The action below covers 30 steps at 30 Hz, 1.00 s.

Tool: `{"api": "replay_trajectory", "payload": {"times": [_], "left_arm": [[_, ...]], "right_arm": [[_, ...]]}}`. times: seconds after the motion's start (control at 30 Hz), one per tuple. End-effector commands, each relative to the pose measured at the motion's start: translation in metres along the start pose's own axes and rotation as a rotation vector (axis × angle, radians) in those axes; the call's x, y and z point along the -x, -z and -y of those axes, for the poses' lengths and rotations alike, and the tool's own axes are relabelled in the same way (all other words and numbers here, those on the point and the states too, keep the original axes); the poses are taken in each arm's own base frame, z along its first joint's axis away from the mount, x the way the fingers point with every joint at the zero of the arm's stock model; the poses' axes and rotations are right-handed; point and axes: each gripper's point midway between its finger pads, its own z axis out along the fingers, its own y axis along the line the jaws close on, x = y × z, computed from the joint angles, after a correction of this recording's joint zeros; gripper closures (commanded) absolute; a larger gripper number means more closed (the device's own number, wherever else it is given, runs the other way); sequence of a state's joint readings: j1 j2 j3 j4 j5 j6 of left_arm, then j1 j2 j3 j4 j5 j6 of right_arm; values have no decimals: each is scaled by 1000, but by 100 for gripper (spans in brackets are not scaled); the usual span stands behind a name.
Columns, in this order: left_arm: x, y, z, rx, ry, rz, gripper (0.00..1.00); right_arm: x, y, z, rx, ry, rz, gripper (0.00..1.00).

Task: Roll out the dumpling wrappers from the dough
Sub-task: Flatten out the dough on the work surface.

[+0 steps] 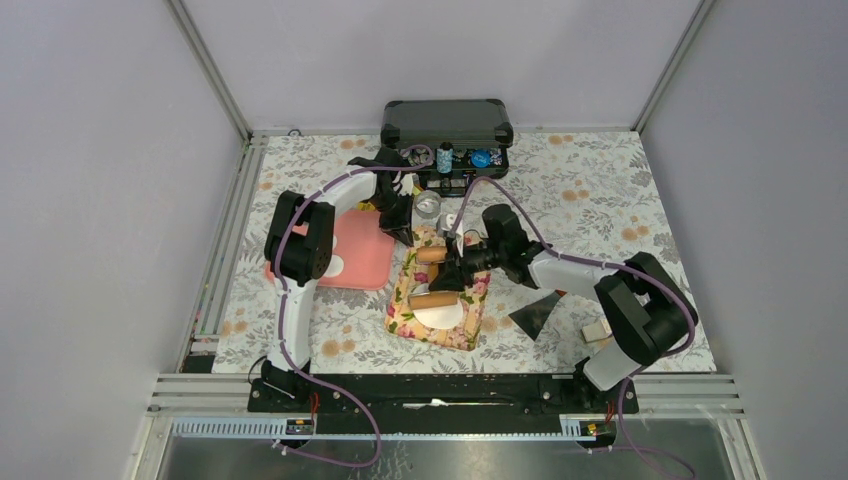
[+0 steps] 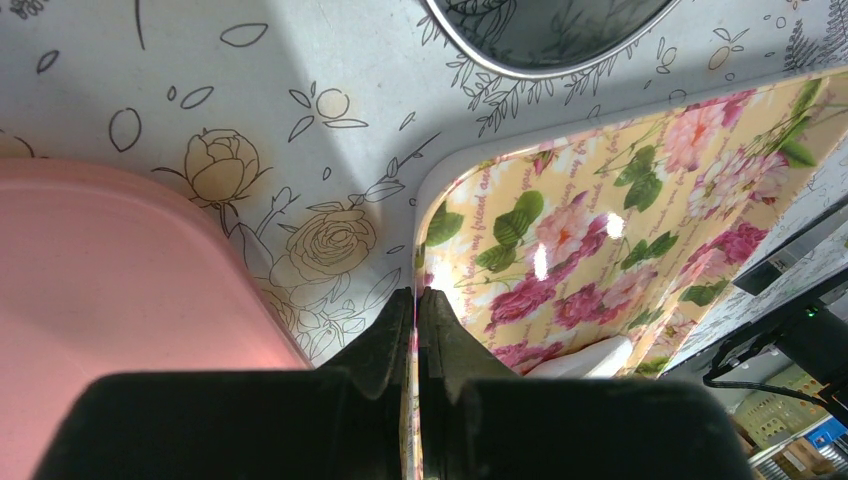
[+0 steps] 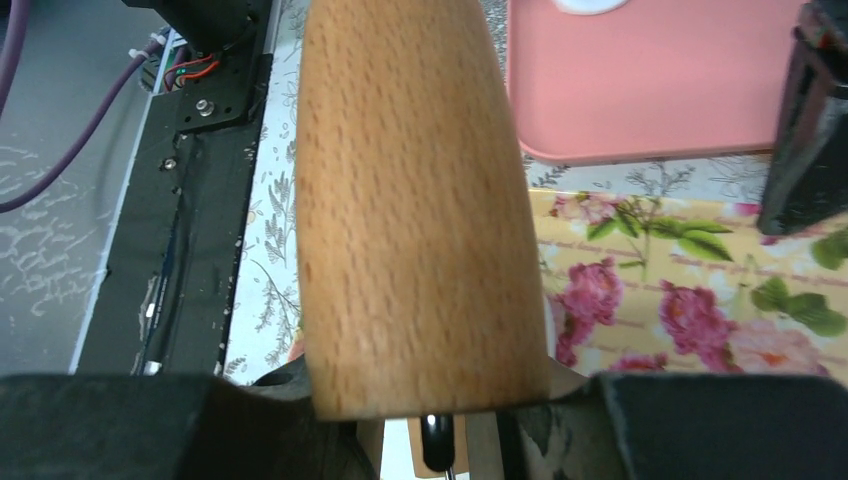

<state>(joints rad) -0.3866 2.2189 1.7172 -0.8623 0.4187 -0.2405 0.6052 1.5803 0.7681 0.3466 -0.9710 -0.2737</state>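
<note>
right end effector (image 1: 455, 276): clamped on a pale wooden rolling pin (image 3: 420, 200) held over the board.
left end effector (image 2: 415, 320): fingers closed on the thin edge, by the corner, of the glossy yellow rose-print board (image 2: 600, 230).
task's thing: flat round white dough wrapper (image 1: 440, 316), on the near end of the board, just beside the pin.
risk, board: likely to slide on the floral desk (image 1: 600, 190) under a rolling push if the left tips let go of it.
risk, wrapper: sits close to the board's near edge, so a long stroke could drag it over; soft dough may also stick to the pin and lift.
risk, pin: smooth wood could twist in the grip.
count, wrappers: at least three, one on the board and two small white discs (image 1: 336, 266) on the flat pink tray (image 1: 365, 255), part-hidden by the left arm.
count, dough lumps: none visible.
count, tray, board: one each.
</note>
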Motion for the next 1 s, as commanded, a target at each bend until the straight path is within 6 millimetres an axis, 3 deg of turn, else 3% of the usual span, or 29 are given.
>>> {"api": "replay_trajectory", "payload": {"times": [0.0, 0.1, 0.2, 0.33, 0.5, 0.73, 0.8, 0.87, 0.97], "left_arm": [[15, -14, -10, 57, -37, 50, 100], [15, -14, -9, 53, -38, 49, 100], [15, -13, -9, 53, -41, 51, 100], [15, -10, -9, 55, -42, 54, 100], [16, -8, -9, 55, -41, 59, 100], [16, -8, -12, 54, -31, 58, 100], [16, -7, -12, 53, -31, 58, 100], [16, -7, -12, 50, -33, 58, 100], [16, -6, -13, 44, -34, 61, 100]], "right_arm": [[16, -15, -6, 30, 20, 54, 100], [4, -19, 5, 2, 0, 29, 100], [-14, -19, 29, -109, 13, -33, 100], [-26, -6, 62, -264, 12, -70, 100], [-14, 22, 105, -480, 10, -40, 100], [-5, 53, 144, -713, 73, -56, 100], [5, 59, 144, -724, 73, -18, 100], [25, 60, 133, -679, 67, 43, 100], [63, 51, 89, -485, 25, 157, 100]]}}
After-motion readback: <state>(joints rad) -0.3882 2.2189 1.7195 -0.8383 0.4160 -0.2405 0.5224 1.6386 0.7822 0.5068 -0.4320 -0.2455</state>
